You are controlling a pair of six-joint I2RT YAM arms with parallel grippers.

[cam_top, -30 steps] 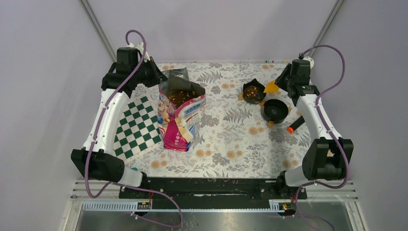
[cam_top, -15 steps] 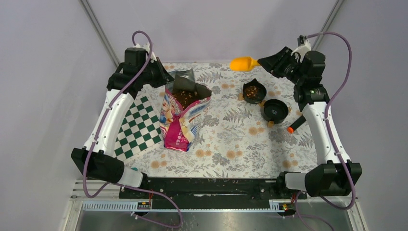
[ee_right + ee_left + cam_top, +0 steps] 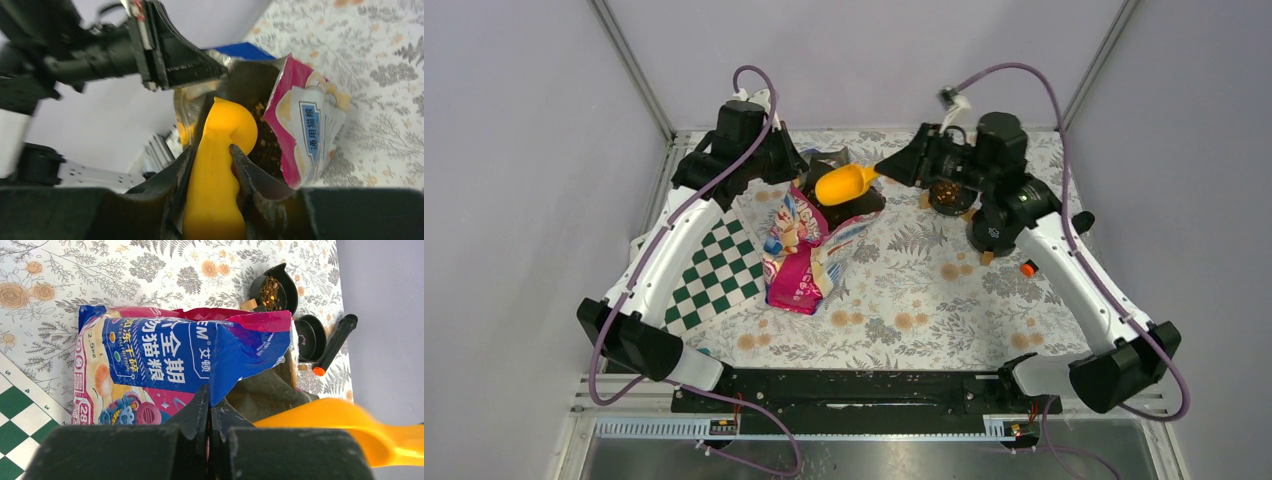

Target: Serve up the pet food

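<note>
My left gripper (image 3: 209, 396) is pinching the bag (image 3: 170, 355) rim, my right gripper (image 3: 212, 150) is clasping the orange scoop (image 3: 225, 125) over the pet food (image 3: 265, 145) inside. I'm fearing a hard dig tipping the bag and spilling it

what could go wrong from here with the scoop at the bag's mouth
1. The left gripper pinches only a thin edge of the bag at its rim. The scoop pushing in might tug that edge free, so the bag slumps and pet food spills.
2. The arm of the right gripper reaches over the filled bowl and could clip it when swinging back.
</note>
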